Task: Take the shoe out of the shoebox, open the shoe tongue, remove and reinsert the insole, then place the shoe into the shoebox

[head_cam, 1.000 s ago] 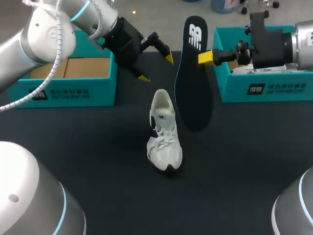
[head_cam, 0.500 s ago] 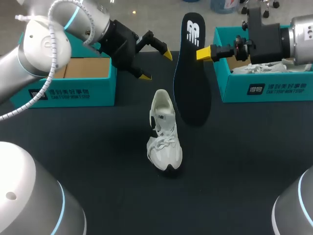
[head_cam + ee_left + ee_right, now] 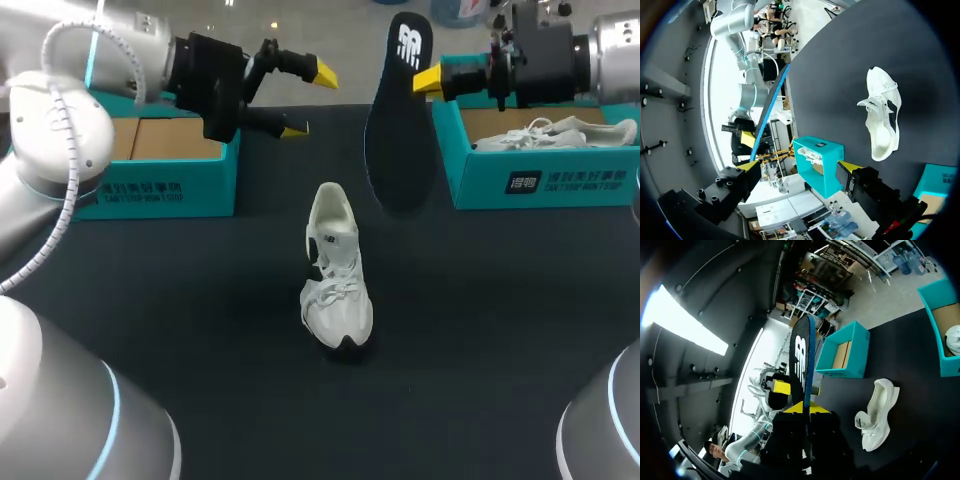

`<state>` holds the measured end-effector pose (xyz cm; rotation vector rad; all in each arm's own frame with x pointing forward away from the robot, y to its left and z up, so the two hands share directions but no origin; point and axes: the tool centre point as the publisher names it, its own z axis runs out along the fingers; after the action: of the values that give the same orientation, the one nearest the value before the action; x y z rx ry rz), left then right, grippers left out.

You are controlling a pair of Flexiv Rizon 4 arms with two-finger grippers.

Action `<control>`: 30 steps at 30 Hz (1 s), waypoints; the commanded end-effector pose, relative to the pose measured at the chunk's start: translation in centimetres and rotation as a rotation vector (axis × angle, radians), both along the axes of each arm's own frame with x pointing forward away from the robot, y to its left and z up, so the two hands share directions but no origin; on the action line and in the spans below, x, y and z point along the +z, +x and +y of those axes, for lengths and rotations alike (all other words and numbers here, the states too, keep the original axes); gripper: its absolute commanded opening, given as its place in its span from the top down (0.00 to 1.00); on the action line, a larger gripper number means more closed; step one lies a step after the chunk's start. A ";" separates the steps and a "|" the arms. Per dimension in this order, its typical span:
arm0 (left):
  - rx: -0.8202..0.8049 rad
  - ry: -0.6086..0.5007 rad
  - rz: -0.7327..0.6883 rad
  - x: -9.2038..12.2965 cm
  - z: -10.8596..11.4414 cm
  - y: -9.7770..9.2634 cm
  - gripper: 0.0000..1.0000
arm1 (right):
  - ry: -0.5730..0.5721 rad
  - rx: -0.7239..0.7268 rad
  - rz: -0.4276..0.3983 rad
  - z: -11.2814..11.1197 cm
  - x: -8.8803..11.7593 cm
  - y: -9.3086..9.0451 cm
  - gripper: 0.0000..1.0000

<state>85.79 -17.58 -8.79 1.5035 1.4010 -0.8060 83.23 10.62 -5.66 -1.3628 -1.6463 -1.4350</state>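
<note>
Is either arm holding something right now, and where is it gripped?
The right gripper pinches the dark insole by its side edge near the logo end; the left gripper is open and holds nothing.

shoe (image 3: 335, 285): white cloth | insole (image 3: 400, 140): smooth, matt | table (image 3: 200, 330): matt dark surface

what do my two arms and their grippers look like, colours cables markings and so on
The left arm and right arm are silver-grey, with rounded links and thin light blue rings at the joints. A white coiled cable runs along the outside of the left arm. The left gripper and right gripper are boxy and black, each with two slim jaws tipped in bright yellow.
</note>
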 end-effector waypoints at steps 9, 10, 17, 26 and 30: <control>-0.082 -0.218 -0.032 0.6 0.1 -1.4 0.00 | 0.010 0.085 0.184 2.0 -1.4 7.9 1.00; -0.082 -0.222 -0.036 0.5 -0.1 -1.3 0.00 | 0.005 0.087 0.196 2.2 -1.4 8.2 1.00; -0.093 -0.278 -0.052 0.3 -1.1 -0.3 0.00 | -0.017 0.091 0.236 4.3 -1.0 9.4 1.00; -0.110 -0.335 -0.058 0.4 -2.2 0.5 0.11 | -0.020 0.097 0.253 6.3 -1.2 10.0 1.00; -0.107 -0.346 -0.055 0.3 -2.2 0.7 0.53 | -0.019 0.096 0.257 6.6 -1.2 9.7 1.00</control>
<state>86.21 -19.55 -8.26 1.3307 1.0894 -1.0056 92.72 16.92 -6.87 -1.3955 -1.5359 -1.1502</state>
